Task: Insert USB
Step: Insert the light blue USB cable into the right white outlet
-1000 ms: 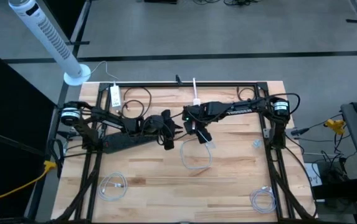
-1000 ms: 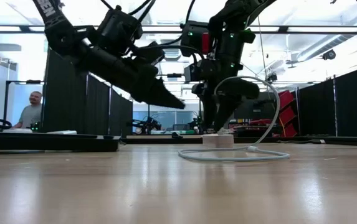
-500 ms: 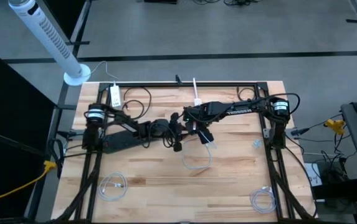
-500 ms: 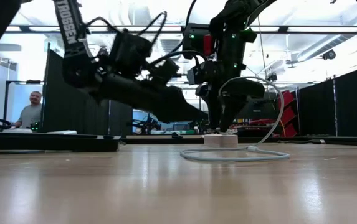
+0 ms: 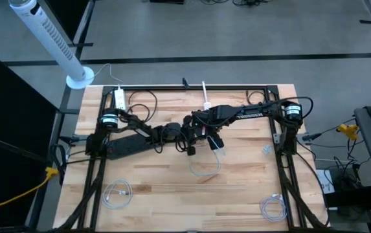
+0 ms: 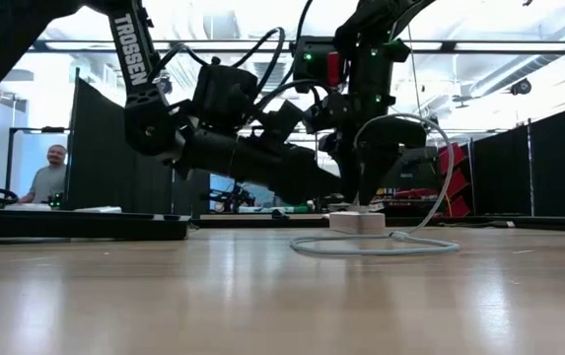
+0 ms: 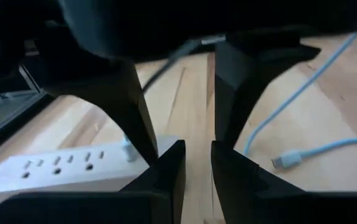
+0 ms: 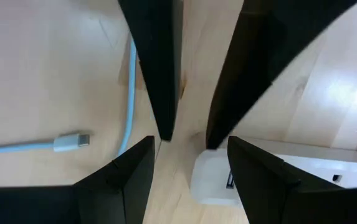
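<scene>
— Where do we see the jaws?
— Both meet mid-worktop (image 5: 237, 194) over the white power strip (image 8: 271, 177). Left gripper (image 7: 195, 163) narrowly parted, right gripper (image 8: 187, 134) slightly open, both empty.
— The USB cable (image 8: 66, 143)?
— One end plugged into the strip, the other loose just beside it.

text: "TROSSEN" | on: left arm (image 6: 136, 54) link | view: low | other text: none legible

Grey floor (image 5: 237, 39) around wooden desk (image 5: 237, 194). White tower fan (image 5: 46, 35) at desk's far left corner. Black partitions (image 6: 548, 163) beyond desk, bright ceiling lights (image 6: 213, 20), person (image 6: 53, 176) seated far left.
</scene>
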### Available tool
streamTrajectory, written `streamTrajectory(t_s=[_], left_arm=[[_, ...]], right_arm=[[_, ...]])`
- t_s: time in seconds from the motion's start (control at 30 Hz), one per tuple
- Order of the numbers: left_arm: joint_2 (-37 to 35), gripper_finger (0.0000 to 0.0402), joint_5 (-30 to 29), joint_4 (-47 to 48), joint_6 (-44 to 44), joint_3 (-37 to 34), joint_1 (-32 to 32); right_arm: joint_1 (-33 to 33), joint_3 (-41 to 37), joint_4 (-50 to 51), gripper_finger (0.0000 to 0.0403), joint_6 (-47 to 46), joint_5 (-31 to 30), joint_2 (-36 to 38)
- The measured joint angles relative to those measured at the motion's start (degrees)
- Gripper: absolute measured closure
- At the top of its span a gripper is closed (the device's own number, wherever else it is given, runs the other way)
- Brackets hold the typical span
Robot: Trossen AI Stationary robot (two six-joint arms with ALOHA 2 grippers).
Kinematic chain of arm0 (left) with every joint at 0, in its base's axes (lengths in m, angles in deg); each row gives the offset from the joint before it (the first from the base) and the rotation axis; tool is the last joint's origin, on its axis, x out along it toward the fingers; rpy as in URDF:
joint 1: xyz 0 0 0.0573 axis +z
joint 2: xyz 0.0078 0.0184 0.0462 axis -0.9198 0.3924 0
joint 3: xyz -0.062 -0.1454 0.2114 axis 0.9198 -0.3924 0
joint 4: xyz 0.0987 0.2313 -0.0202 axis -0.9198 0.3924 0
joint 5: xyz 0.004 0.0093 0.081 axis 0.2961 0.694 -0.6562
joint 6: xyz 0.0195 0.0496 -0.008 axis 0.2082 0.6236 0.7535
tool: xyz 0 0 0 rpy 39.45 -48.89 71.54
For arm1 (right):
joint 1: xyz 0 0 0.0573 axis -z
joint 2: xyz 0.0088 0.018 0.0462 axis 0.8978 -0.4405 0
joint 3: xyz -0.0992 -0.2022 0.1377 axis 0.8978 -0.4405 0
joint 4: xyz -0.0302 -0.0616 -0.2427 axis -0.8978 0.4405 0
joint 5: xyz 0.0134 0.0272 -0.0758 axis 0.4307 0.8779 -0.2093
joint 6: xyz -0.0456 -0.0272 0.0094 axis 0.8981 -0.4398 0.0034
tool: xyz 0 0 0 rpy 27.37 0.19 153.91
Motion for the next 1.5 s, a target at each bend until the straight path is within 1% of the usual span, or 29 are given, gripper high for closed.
streamTrajectory(t_s=[0.3, 0.37, 0.5, 0.57, 0.67, 1.0, 1.07, 1.17, 1.27, 1.37, 1.5], left_arm=[[0.0, 0.0338, 0.0, -0.6, 1.6, 0.7, 1.1], [0.0, 0.0338, -0.1, -0.5, 2.1, 0.8, 1.1], [0.0, 0.0338, -0.1, -0.3, 2.2, 0.9, 1.1], [0.1, 0.0338, -0.1, -0.4, 2.7, 0.9, 1.3], [1.8, 0.0338, 0.0, -2.6, 2.9, 1.6, 1.8], [9.9, 0.0338, 0.6, -8.9, 4.5, 7.6, 3.6], [10.3, 0.0338, 0.3, -8.4, 4.0, 8.1, 3.9], [11.1, 0.0338, -0.1, -5.0, 2.9, 8.1, 4.1], [10.7, 0.0338, -0.8, -5.0, 3.5, 8.0, 4.0], [10.7, 0.0338, -1.6, -4.1, 3.8, 7.9, 4.6], [10.7, 0.0338, -1.7, -5.5, 4.0, 8.2, 5.3]], right_arm=[[0.0, 0.0, -0.7, 0.0217, -1.1, -0.2, 0.2], [0.0, 0.0, -0.8, 0.0217, -1.2, -1.0, 0.3], [0.0, 0.0, -1.3, 0.0217, -1.2, -4.5, 0.4], [0.0, 0.0, -1.4, 0.0217, -1.1, -4.6, 0.4], [0.0, 0.0, -1.2, 0.0217, -1.1, -4.7, 0.5], [0.3, -0.2, 3.4, 0.0217, -2.2, -5.6, 0.5], [0.3, -0.2, 3.9, 0.0217, -3.0, -5.5, 0.4], [-0.1, 0.4, 0.7, 0.0217, -3.0, -6.5, 0.6], [-0.1, 0.2, 1.9, 0.0217, -3.3, -6.9, 1.0], [0.0, 0.3, 1.0, 0.0217, -3.0, -7.1, 1.7], [-0.2, 0.2, 1.0, 0.0217, -3.0, -6.5, 2.0]])
